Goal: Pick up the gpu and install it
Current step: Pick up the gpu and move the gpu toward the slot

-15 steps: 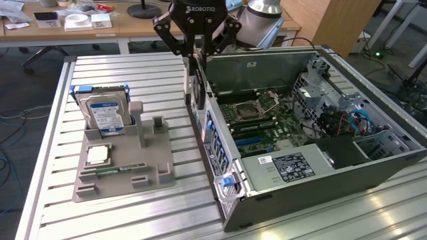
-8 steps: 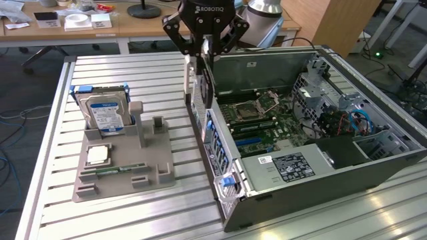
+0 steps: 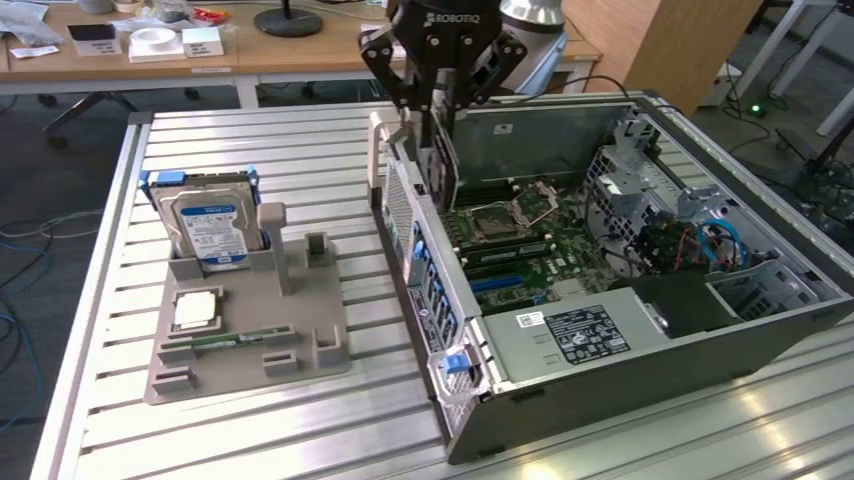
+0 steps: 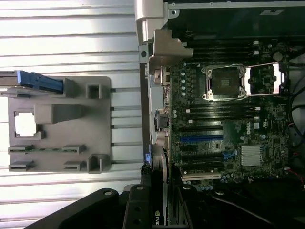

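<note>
The black 2-finger gripper (image 3: 447,95) is clamped on the gpu (image 3: 441,160), a thin flat dark card hanging on edge. Its long silvery metal bracket (image 4: 164,46) is beside the rear wall of the open grey steel computer case (image 3: 801,310), above the green motherboard (image 3: 534,260). Farther off, a grey plastic tray (image 3: 247,350) rests on the ribbed aluminium table (image 3: 267,140).

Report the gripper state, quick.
Gripper: closed on the gpu, held on edge above the open computer case.

One gpu (image 3: 441,160), one hard drive (image 3: 207,225), one memory stick (image 3: 224,342), one case (image 3: 667,370).
</note>
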{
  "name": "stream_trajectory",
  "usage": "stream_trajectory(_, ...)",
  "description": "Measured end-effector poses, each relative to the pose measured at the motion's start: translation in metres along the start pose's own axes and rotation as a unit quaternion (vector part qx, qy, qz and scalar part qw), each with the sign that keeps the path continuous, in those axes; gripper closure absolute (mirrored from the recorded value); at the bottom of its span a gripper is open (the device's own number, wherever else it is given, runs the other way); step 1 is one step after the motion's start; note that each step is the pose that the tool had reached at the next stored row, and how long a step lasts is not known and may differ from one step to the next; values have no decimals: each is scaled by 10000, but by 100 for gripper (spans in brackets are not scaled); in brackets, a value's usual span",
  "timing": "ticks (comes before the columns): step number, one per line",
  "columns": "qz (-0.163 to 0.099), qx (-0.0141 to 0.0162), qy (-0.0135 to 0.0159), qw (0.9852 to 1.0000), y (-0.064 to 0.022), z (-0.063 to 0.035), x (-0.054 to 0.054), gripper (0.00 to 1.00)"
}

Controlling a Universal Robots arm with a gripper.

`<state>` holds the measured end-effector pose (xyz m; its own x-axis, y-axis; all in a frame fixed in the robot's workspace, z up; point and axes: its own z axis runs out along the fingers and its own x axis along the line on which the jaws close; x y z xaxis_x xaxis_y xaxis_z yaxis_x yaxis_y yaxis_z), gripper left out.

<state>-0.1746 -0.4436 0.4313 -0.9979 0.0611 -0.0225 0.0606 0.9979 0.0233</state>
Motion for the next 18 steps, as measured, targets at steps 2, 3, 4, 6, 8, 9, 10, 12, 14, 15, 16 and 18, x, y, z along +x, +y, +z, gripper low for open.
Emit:
stream_trajectory(2,-1,-1,0,10000,5,3,-90,74)
stream_trajectory(3,-1,0,0,10000,8,3,-135,74)
stream_trajectory(4,0,0,0,10000,12,5,-184,74)
stream_trajectory(6,-1,0,0,10000,17,7,-274,74)
stream_trajectory(8,0,0,0,10000,22,9,-363,74)
stream_trajectory(9,-1,0,0,10000,25,11,-408,74)
stream_trajectory(10,-1,0,0,10000,28,12,-456,74)
stream_trajectory(12,0,-1,0,10000,34,14,-546,74)
stream_trajectory(14,-1,-1,0,10000,40,17,-637,74)
stream_trajectory(15,0,-1,0,10000,42,18,-681,74)
stream_trajectory(16,0,-1,0,10000,45,19,-726,74)
stream_trajectory(18,-1,-1,0,10000,51,22,-816,74)
